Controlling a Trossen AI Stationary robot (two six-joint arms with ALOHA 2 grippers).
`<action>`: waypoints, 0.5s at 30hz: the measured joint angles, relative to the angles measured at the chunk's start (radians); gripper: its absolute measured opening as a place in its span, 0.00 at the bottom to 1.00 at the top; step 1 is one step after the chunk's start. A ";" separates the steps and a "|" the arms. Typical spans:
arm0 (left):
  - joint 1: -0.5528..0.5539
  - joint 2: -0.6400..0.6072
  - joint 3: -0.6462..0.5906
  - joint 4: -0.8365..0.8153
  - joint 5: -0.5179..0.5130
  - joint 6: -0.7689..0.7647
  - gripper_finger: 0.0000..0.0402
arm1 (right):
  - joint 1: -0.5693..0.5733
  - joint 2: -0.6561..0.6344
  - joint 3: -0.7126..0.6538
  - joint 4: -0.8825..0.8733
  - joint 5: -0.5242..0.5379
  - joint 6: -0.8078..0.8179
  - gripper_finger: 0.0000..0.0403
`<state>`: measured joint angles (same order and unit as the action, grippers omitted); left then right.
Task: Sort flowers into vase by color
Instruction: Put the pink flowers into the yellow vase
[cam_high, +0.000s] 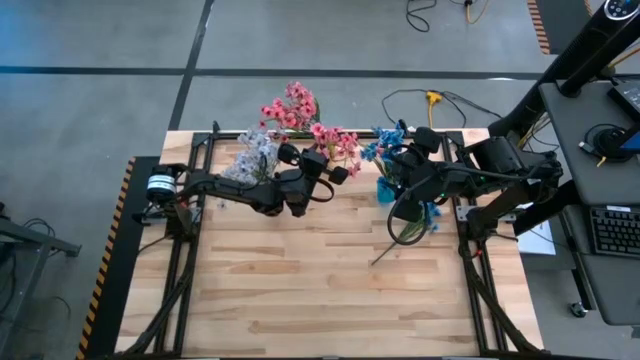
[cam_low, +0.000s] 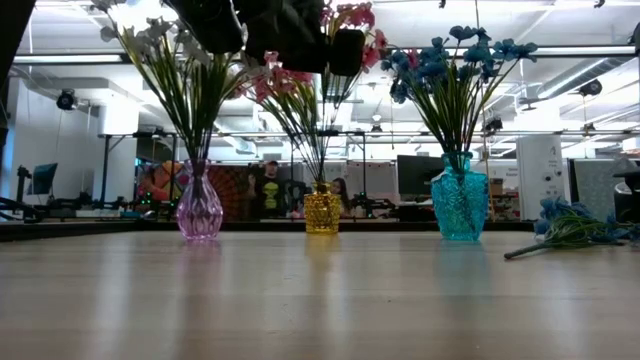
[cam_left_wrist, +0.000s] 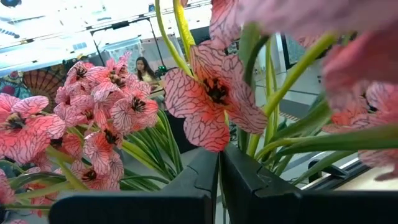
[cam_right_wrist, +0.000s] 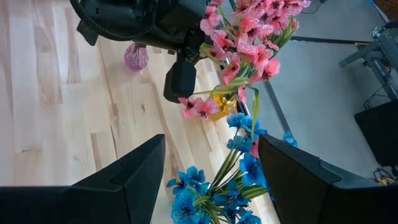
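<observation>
Three glass vases stand in a row along the far edge. A pink-purple vase holds the white sprigs. A yellow vase holds pink flowers. A teal vase holds blue flowers. One more blue sprig lies flat on the table to the right of the teal vase. My left gripper is shut and sits high among the pink blossoms over the yellow vase. My right gripper hangs open above the blue bunch and touches nothing. My left gripper is shut among the pink sprigs. In the right wrist view a thin green stem leaves its fingertips, with a few blossoms hanging just below them. In its own wrist view a pink blossom sits right past the shut fingertips. The pinch itself is hidden.
The near third of the wooden tabletop holds nothing. Black frame rails run along both sides of the table. The two arms are close together over the yellow and teal vases. People sit in the room beyond the table.
</observation>
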<state>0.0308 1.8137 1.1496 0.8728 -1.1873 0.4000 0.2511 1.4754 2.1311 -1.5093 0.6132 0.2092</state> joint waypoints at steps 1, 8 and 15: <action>-0.001 0.000 0.000 0.000 0.001 0.000 0.00 | 0.000 0.000 0.000 0.000 0.000 0.000 0.62; -0.003 0.000 0.000 0.001 0.071 0.001 0.00 | 0.000 0.000 0.000 0.000 0.000 0.000 0.62; -0.005 0.000 0.000 0.002 0.071 0.001 0.00 | 0.000 0.000 0.000 0.000 0.000 0.000 0.62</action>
<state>0.0262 1.8137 1.1496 0.8745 -1.1160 0.4013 0.2509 1.4754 2.1307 -1.5093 0.6136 0.2092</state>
